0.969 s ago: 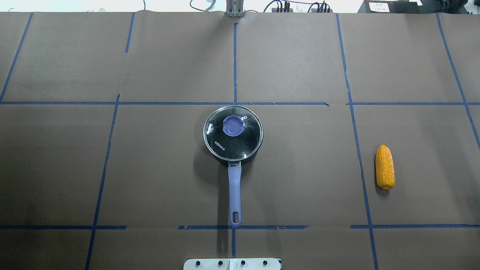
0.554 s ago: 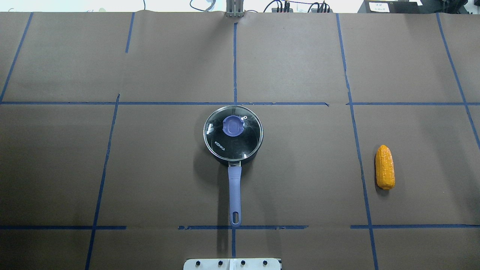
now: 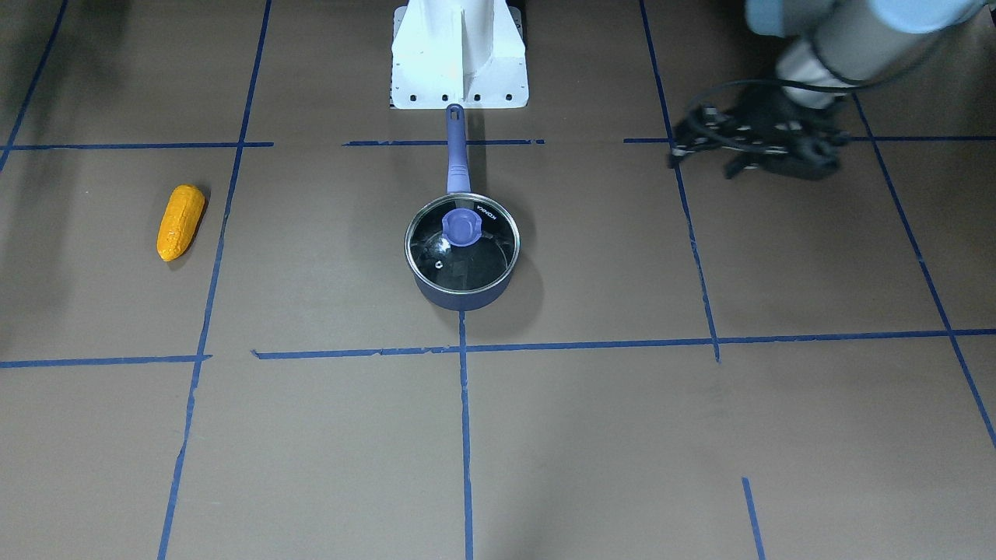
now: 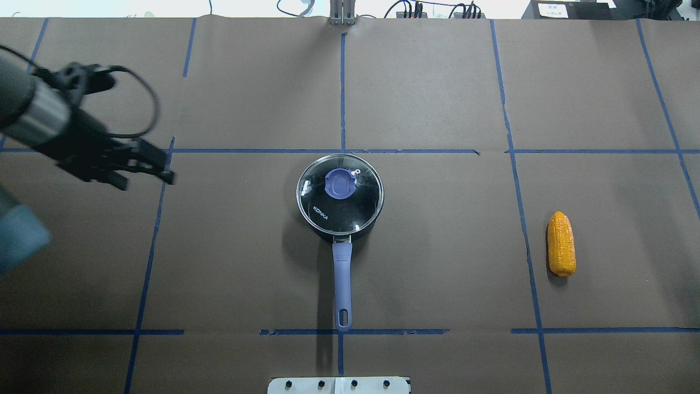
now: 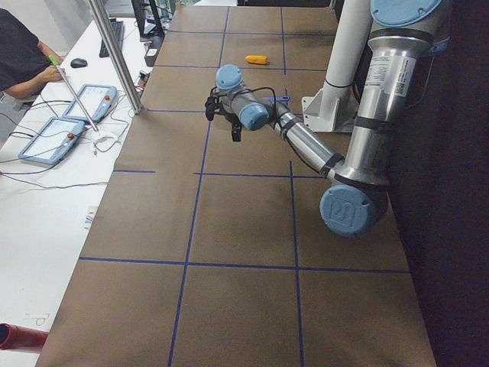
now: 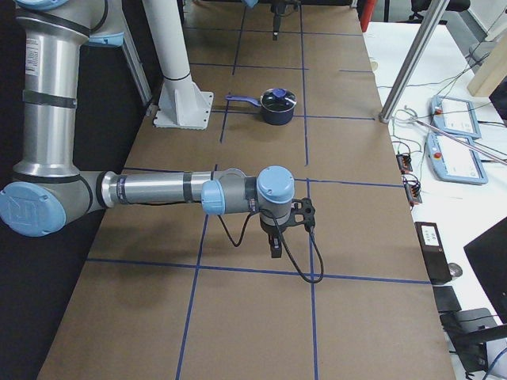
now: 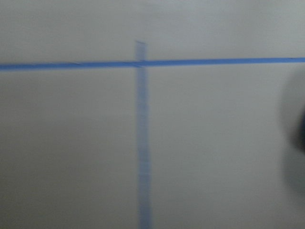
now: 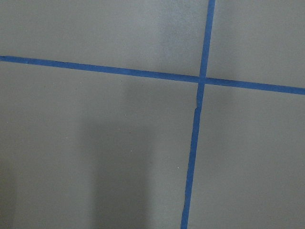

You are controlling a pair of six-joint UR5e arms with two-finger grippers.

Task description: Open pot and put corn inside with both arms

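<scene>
The dark navy pot (image 4: 342,268) stands mid-table with its glass lid (image 4: 361,205) and blue knob (image 4: 340,183) on it, handle toward the robot base; it also shows in the front view (image 3: 459,298). The yellow-orange corn (image 4: 561,244) lies alone on the right side of the overhead view, seen too in the front view (image 3: 180,222). My left gripper (image 4: 147,179) hovers open and empty well left of the pot in the overhead view, right of it in the front view (image 3: 778,165). My right gripper (image 6: 275,247) shows only in the exterior right view, far from the pot; it is open and empty.
The white robot base plate (image 4: 339,385) sits at the near table edge behind the pot handle. Blue tape lines (image 4: 343,93) grid the brown table cover. A metal post (image 4: 342,13) stands at the far edge. An operator (image 5: 19,53) and control tablets (image 5: 50,141) are beside the table.
My left arm and its gripper have come into the overhead view from the left; before, no arm showed there. The pot, lid and corn have not moved.
</scene>
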